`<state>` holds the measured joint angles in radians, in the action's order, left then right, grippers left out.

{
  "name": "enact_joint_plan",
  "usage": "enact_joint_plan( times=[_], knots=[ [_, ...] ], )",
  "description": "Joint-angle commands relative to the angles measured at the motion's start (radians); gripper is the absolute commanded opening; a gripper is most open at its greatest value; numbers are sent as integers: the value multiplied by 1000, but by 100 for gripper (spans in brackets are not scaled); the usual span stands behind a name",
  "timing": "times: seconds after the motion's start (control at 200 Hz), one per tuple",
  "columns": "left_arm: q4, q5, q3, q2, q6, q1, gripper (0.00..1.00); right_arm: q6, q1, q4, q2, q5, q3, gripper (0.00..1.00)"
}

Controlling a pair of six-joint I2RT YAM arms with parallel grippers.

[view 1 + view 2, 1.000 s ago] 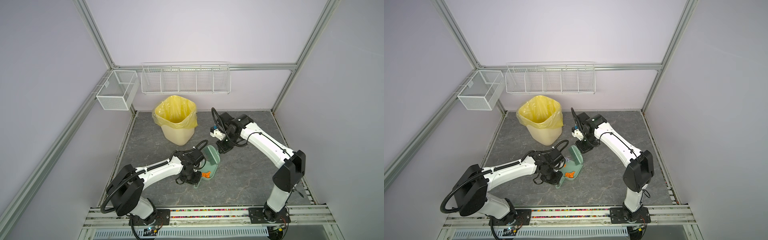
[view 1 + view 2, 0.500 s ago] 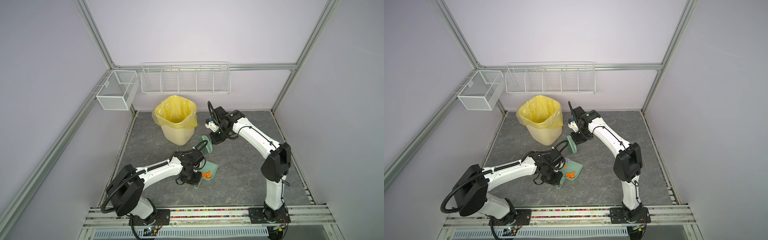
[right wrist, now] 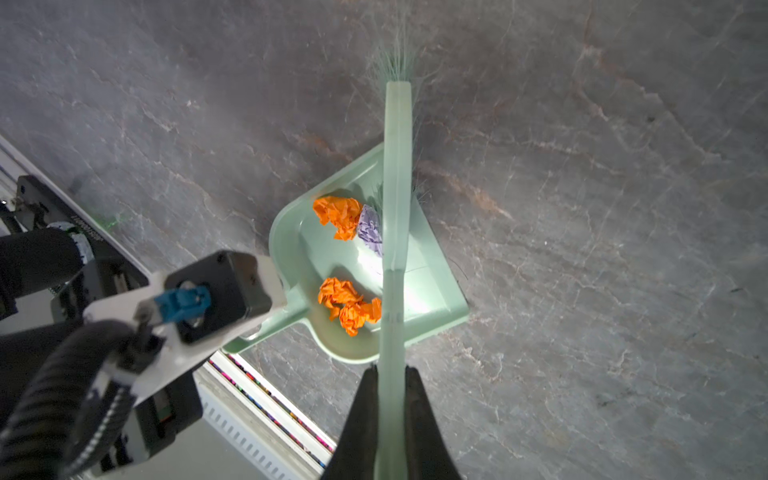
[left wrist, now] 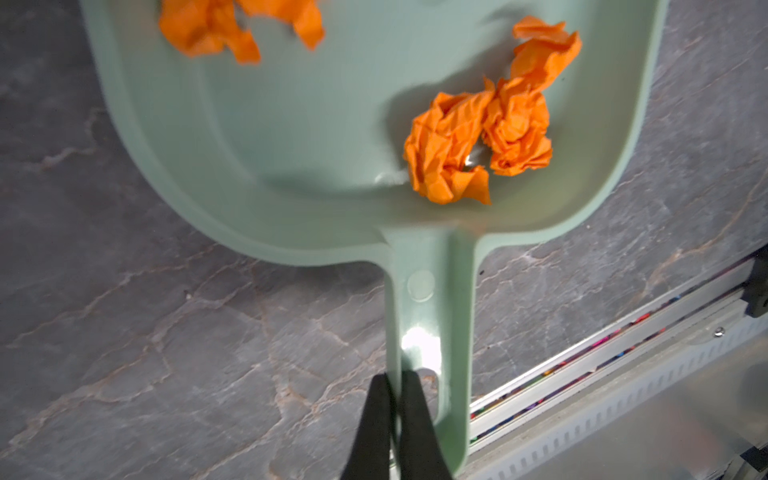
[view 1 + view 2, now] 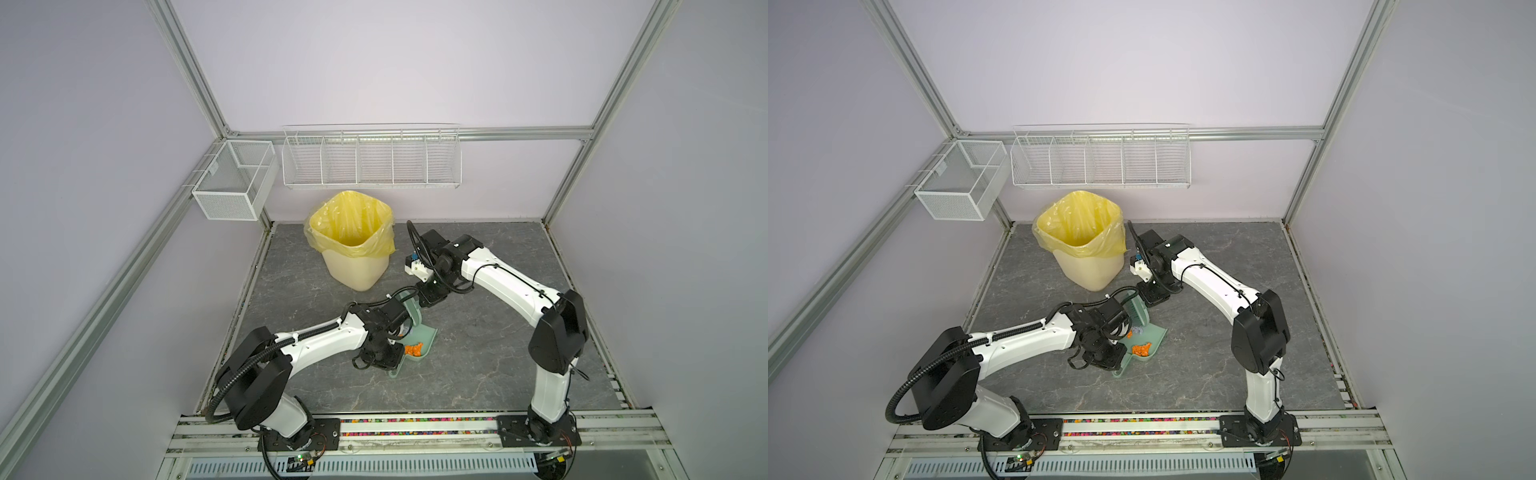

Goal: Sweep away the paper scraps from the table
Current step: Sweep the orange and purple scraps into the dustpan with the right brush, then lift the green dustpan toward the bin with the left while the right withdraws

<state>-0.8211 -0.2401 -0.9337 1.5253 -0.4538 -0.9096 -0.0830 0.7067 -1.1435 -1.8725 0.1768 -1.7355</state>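
Loosely piled paper scraps (image 3: 349, 305) in mint dustpan (image 3: 432, 291), yellow-lined bin (image 5: 353, 270) nearby

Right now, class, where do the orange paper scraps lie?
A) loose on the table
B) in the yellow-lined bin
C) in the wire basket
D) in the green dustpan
D: both wrist views show the orange paper scraps lying inside the dustpan, held by its handle in the left gripper.

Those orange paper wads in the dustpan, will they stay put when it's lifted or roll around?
Probably very light: they are small crumpled wads, so any jolt may shift them. Their creased, irregular shape suggests tumbling, not rolling far. The dustpan's raised rim should likely hold them unless tipped forward.
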Motion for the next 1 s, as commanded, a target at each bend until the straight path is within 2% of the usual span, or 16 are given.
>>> enact_joint_plan(
  times=[0.0,0.155,0.315,0.605,0.765,0.9,0.995],
  knots=[
    [-24,27,-28,16,16,6,0,-25,40,-8,97,59,38,7],
    [-15,47,-22,14,12,5,0,-42,40,-11,159,36,71,7],
    [-19,51,-41,10,12,6,0,-73,31,-20,182,-69,74,7],
    [-74,132,-83,-11,41,5,0,-116,-60,30,177,-102,35,7],
    [-123,176,-128,7,72,5,0,-150,-93,73,166,-67,-22,7],
    [-115,172,-153,4,67,6,0,-172,-112,102,178,-60,-8,7],
    [-133,213,-191,13,68,6,0,-194,-134,132,198,-55,22,7]
  ],
)
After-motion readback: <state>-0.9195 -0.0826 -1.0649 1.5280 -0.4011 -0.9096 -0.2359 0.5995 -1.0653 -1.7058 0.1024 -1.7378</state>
